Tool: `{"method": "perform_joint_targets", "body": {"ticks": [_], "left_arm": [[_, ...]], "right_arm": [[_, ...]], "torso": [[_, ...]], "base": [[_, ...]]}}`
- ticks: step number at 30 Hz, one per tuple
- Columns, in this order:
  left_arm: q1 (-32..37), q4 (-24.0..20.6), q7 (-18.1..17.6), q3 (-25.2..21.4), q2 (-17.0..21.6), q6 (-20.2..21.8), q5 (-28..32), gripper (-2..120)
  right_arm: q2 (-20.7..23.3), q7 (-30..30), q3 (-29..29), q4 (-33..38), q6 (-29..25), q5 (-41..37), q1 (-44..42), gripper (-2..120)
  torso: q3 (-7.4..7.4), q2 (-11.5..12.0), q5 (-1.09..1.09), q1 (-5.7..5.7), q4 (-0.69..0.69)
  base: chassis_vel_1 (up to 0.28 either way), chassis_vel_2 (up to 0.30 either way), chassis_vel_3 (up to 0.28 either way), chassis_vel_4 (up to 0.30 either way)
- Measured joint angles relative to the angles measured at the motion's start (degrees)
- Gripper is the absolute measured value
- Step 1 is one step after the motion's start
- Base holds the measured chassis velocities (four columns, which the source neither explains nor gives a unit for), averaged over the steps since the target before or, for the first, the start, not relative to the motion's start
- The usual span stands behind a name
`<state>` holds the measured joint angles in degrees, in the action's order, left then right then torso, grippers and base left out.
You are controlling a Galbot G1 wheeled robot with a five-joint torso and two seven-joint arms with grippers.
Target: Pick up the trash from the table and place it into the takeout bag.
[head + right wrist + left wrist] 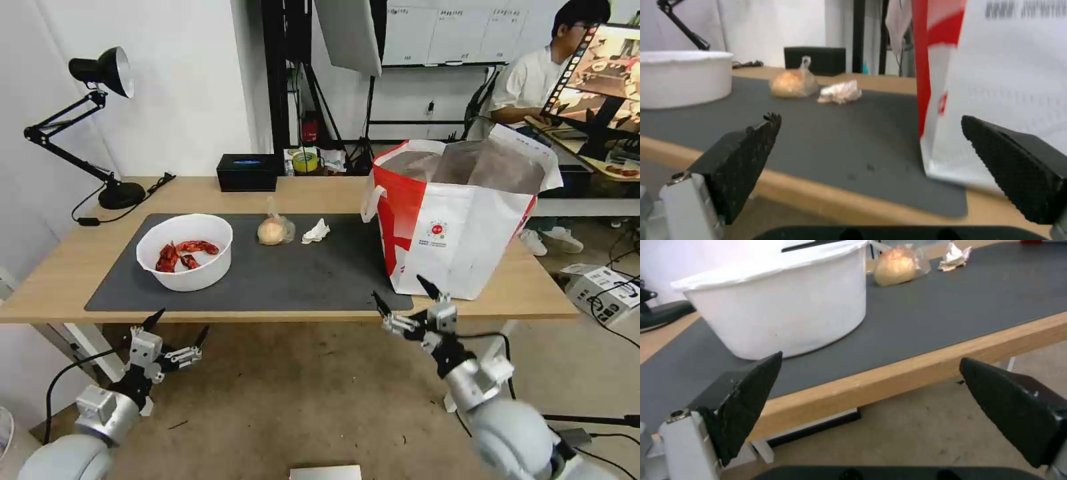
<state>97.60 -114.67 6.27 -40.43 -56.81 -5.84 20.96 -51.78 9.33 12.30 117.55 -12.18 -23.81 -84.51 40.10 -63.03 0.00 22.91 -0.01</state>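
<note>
Head view: the worktop (73, 260) is light wood w/ a dark grey mat (300, 273) on it. On the mat, left side, sits a white bowl (185, 251) w/ red food bits inside. Near the mat's back edge lie a bun in a clear bag (275, 230) and, just beside it, a crumpled tissue (316, 232). The big white-and-red takeout bag (460, 223) stands upright at the right end of the worktop, top open, silver inside. At the back stand a black box (247, 173) and a black lamp (93, 120). The left gripper (179, 325) hangs below the front edge of the worktop, under the bowl, fingers open, holding nothing. The right gripper (401, 297) is at the front edge, just in front of the bag, fingers open & empty too.

Left wrist view: the two dark fingers (746, 400) are wide apart. The bowl (778, 303) is close, past the worktop edge. The bun (896, 265) and tissue (955, 256) are farther back.

Right wrist view: the fingers (740, 163) are wide apart. The bag (996, 83) is close on one side; the bun (793, 83), tissue (840, 92) and bowl (684, 78) are farther off on the mat.
</note>
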Motion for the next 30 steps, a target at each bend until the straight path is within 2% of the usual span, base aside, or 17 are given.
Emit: {"method": "perform_joint_targets", "body": {"ticks": [9,30], "left_arm": [[1.1,-0.1,-0.5,-0.3,-1.1,-0.5,-0.6,100],[0.8,0.2,-0.5,0.1,-0.8,-1.2,-0.1,100]], "right_arm": [[-2.8,-0.1,-0.9,-1.5,-1.3,2.1,-2.2,100],[-2.8,0.1,-0.9,-0.2,-0.9,3.2,-3.3,100]], "torso": [[0.00,0.0,0.00,0.00,0.01],[0.01,0.0,0.00,0.01,0.00]], "base": [[0.000,0.000,0.000,0.000],[0.000,0.000,0.000,0.000]]}}
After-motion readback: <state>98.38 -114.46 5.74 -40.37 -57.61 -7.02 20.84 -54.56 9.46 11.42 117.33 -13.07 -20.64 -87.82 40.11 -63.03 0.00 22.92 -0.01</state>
